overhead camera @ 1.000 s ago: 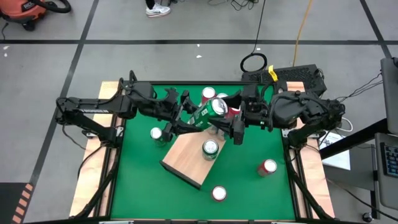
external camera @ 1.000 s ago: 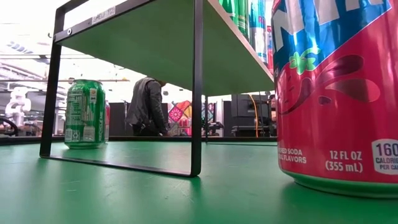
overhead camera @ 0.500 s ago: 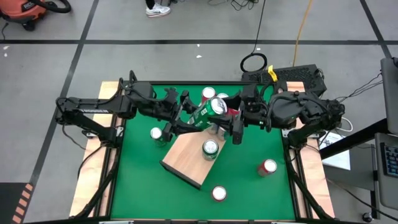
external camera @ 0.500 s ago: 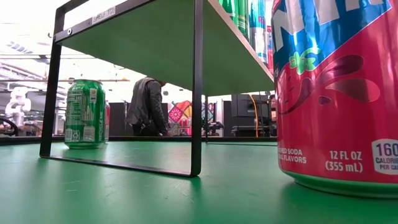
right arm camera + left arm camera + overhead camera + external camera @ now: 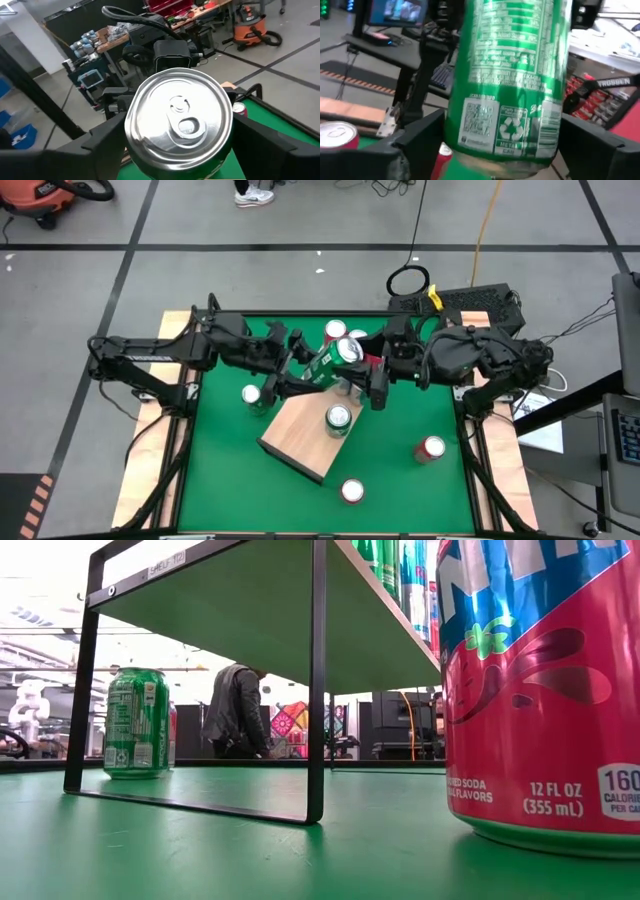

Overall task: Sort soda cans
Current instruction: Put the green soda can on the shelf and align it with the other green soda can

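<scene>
Green can (image 5: 333,361) tilted in mid-air, centre of high view, above board (image 5: 305,432). Left gripper (image 5: 296,367) at its base end, right gripper (image 5: 372,375) at its top end; fingers of both flank it closely, but can't tell which actually grips. Other cans: at least two on board (image 5: 339,418), red one lower right (image 5: 430,448), another bottom centre (image 5: 351,491), probably three behind near mat's top edge.

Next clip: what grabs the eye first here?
A green can hangs tilted in mid-air over the middle of the green table, flanked by the left gripper and the right gripper. Below it other cans stand on the light wooden board.
</scene>
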Tool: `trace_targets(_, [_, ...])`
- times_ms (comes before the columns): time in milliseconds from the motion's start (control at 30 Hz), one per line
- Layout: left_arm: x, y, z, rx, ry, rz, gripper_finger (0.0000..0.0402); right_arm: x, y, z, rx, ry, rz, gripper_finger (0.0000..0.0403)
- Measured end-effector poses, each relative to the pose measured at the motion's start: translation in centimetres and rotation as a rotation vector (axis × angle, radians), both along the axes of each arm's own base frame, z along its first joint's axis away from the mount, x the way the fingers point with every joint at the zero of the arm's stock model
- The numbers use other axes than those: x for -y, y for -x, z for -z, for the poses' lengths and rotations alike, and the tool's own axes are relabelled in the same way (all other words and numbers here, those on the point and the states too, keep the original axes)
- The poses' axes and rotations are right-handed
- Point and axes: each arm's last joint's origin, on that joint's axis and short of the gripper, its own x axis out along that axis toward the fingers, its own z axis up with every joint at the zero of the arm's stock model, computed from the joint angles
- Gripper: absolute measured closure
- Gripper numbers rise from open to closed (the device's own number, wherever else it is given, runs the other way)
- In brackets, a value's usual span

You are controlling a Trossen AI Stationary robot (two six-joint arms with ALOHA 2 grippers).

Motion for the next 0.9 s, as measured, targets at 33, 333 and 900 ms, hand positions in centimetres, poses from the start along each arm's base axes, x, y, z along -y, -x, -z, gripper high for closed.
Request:
trace_targets(33, [0.0, 0.0, 0.0, -0.001, 0.014, -0.006, 0.0042, 0.0, 0.0, 0.0, 0.000, 0.001, 0.004, 0.0109])
trace_targets(333, [-0.2, 3.4, -1.6, -0.031, 0.014, -0.052, 0.0014, -0.2, -0.6, 0.3, -0.009, 0.002, -0.002, 0.0110])
trace_targets(900, [-0.8, 11.0, -3.3, -0.114, 0.067, -0.189, 0.0015, -2.0, -7.7, 5.9, -0.204, 0.034, -0.001, 0.0111])
